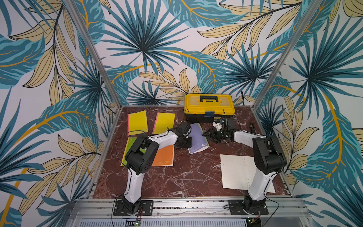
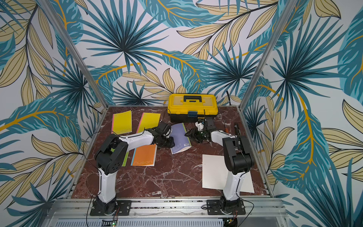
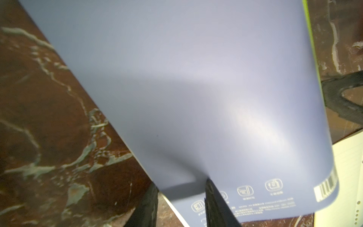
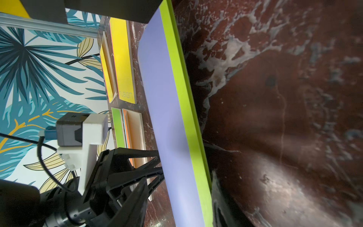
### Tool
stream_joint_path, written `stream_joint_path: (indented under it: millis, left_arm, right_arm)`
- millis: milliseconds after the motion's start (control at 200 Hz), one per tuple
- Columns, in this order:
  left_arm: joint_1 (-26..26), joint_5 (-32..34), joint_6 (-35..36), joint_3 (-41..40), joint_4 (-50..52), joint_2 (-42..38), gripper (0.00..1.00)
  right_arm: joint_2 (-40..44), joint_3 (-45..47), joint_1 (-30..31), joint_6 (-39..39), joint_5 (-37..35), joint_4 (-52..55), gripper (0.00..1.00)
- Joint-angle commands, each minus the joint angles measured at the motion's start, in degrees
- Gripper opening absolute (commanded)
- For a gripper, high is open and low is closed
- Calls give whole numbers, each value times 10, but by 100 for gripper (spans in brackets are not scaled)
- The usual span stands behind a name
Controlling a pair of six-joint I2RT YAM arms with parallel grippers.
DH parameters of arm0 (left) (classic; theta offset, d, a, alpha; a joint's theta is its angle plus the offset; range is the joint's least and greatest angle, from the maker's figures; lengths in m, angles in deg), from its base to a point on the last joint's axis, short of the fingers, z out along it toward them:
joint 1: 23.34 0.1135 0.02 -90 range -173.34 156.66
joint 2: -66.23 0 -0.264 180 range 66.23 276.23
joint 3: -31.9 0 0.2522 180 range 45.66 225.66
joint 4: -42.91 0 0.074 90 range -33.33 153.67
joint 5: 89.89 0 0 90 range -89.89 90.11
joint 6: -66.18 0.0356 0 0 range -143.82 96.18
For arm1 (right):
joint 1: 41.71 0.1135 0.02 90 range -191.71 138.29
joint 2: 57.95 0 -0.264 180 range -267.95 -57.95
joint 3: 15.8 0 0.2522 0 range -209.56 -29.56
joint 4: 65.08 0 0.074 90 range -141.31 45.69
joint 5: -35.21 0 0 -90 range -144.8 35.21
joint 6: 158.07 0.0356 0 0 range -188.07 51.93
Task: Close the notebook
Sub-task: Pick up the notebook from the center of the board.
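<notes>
Lime spine [image 4: 186, 110], visible in wrist and top views

A dark red marble table [image 1: 176, 176] carries a yellow toolbox [image 1: 209, 106] at its far edge, two yellow notebooks [image 1: 137, 122] [image 1: 164, 123] side by side on the far left, an orange notebook [image 1: 164, 156] beside a green one [image 1: 128, 146], a purple notebook [image 1: 197, 138] mid-table, and white lined paper [image 1: 235, 172] near right.
</notes>
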Motion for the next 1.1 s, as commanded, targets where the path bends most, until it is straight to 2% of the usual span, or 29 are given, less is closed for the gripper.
stream_joint_path:
  millis: [0, 210, 551, 751, 861, 971, 1096]
  left_arm:
    - [-14, -40, 2, -15, -16, 15, 40]
    - [-14, -41, 2, -17, -15, 14, 40]
    - [-14, -44, 3, -17, -16, 17, 40]
    - [-15, -36, 8, -17, -8, 10, 40]
    - [-15, -18, 18, -16, 8, -3, 43]
    - [-14, 0, 26, -10, 26, -19, 45]
    - [-15, 15, 31, -1, 43, -27, 46]
  right_arm:
    - [-27, 11, 35, -8, 55, 43, 52]
    - [-39, -10, 43, -39, 30, 83, 52]
    - [-45, -2, 49, -48, 18, 110, 51]
    - [-36, 5, 50, -68, -56, 159, 49]
    - [-28, 2, 51, -83, -98, 190, 47]
    - [-27, 3, 51, -89, -109, 198, 45]
    - [-30, 6, 51, -89, -118, 199, 38]
